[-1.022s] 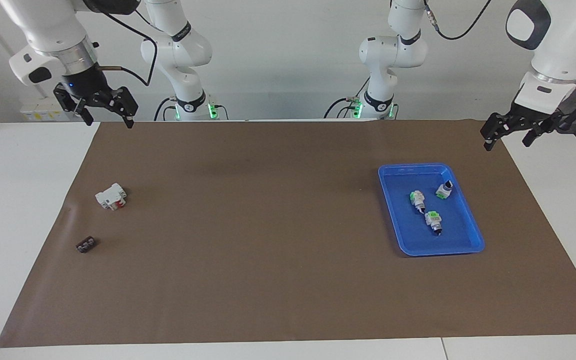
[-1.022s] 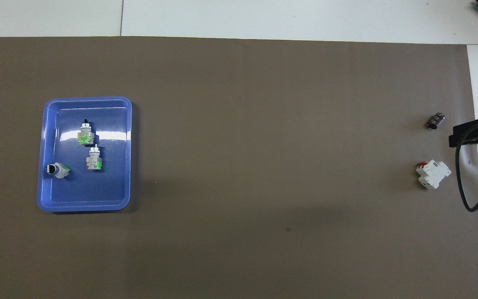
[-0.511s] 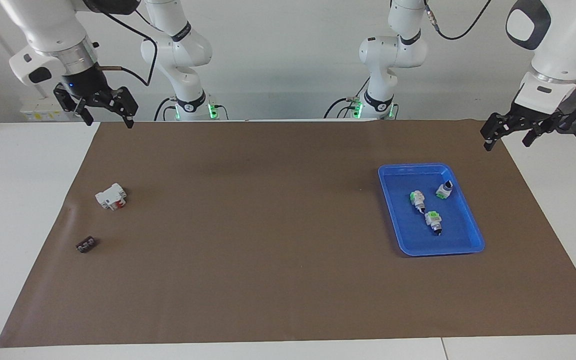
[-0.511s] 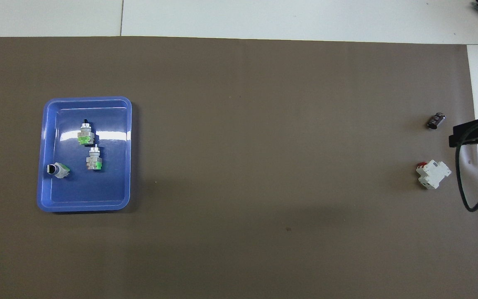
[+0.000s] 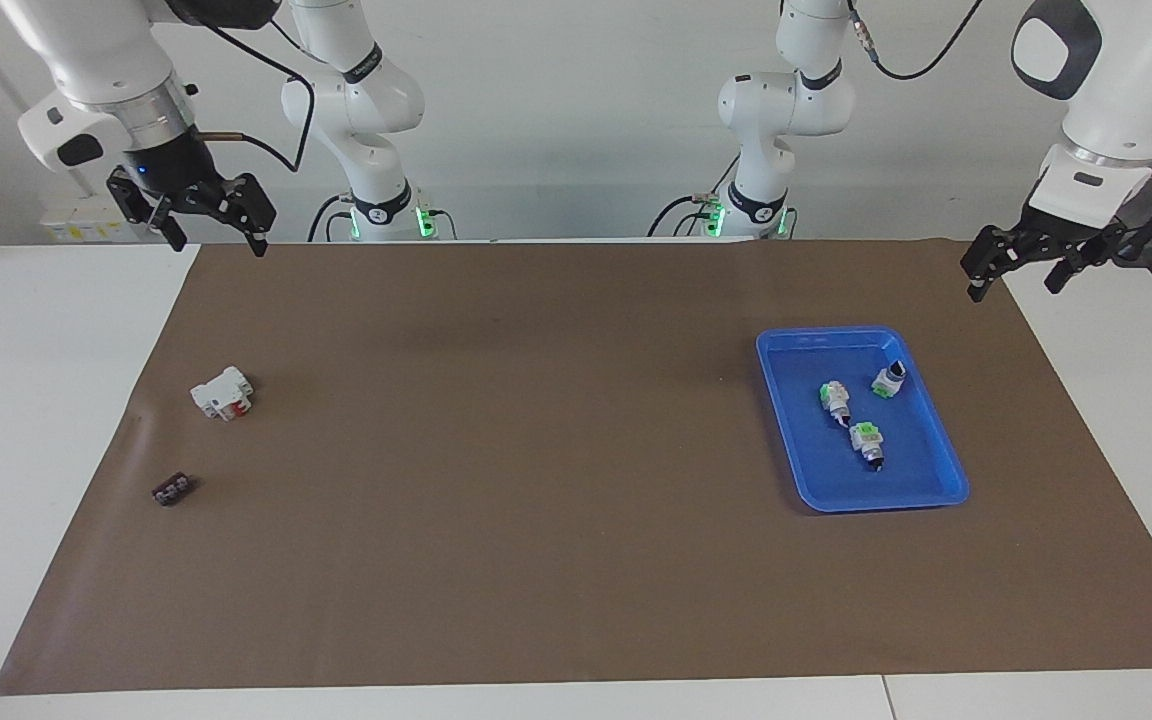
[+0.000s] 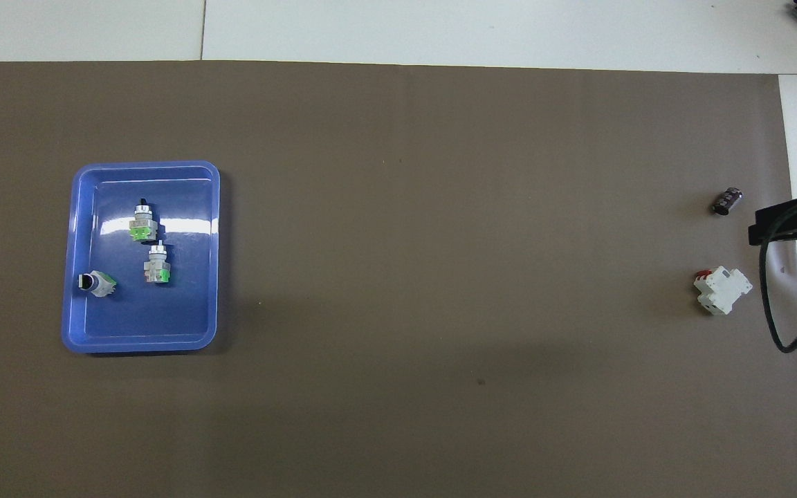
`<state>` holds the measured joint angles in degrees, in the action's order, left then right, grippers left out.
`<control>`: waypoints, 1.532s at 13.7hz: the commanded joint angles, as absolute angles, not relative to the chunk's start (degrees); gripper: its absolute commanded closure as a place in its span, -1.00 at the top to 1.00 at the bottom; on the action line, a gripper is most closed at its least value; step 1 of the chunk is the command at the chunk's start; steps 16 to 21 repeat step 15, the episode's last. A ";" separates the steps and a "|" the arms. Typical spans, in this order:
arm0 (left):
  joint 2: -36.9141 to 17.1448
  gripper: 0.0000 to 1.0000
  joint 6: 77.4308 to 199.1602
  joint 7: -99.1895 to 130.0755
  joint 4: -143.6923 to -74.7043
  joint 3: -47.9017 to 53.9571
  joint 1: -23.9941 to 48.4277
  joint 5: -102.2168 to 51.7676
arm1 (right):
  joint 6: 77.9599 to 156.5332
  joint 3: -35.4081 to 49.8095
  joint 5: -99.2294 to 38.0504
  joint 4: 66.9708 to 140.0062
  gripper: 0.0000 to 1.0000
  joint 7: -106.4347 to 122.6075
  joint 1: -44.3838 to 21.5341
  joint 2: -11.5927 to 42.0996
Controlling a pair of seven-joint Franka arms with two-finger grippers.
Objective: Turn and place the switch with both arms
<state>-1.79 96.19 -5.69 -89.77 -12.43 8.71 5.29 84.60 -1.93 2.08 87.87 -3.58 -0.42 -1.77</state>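
Note:
Three small white switches with green sides lie in a blue tray (image 5: pixel 821 470) toward the left arm's end of the table. One switch (image 5: pixel 888 380) lies nearest the robots, a second switch (image 5: pixel 836 398) beside it, and a third switch (image 5: pixel 868 441) farthest from the robots. In the overhead view they are the first switch (image 6: pixel 96 283), the second switch (image 6: pixel 157 265) and the third switch (image 6: pixel 141 225) in the tray (image 6: pixel 163 318). No orange side shows. My left gripper (image 5: pixel 1014 284) hangs open and empty over the mat's edge near the tray. My right gripper (image 5: pixel 216 236) hangs open and empty over the mat's corner at its own end.
A white-and-red block (image 5: pixel 223 392) and a small round black piece (image 5: pixel 173 489) lie on the brown mat (image 5: pixel 536 450) toward the right arm's end. They also show in the overhead view, the block (image 6: pixel 721 290) and the black piece (image 6: pixel 726 201). A black cable (image 6: pixel 775 304) hangs by the block.

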 commanded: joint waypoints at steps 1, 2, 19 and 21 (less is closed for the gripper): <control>-0.09 1.00 96.59 -5.89 -91.76 -12.57 8.88 4.83 | 83.67 -1.67 2.46 87.54 1.00 -2.29 -0.18 -1.76; -0.09 1.00 96.59 -5.89 -91.67 -12.57 8.88 4.83 | 83.67 -1.67 2.46 87.54 1.00 -2.29 -0.18 -1.76; -0.09 1.00 96.59 -5.89 -91.76 -12.57 8.88 4.83 | 84.64 -1.67 1.05 87.36 1.00 -1.23 -0.18 -2.55; -0.09 1.00 96.59 -5.89 -91.76 -12.57 8.88 4.83 | 84.64 -1.67 1.05 87.36 1.00 -1.23 -0.18 -2.55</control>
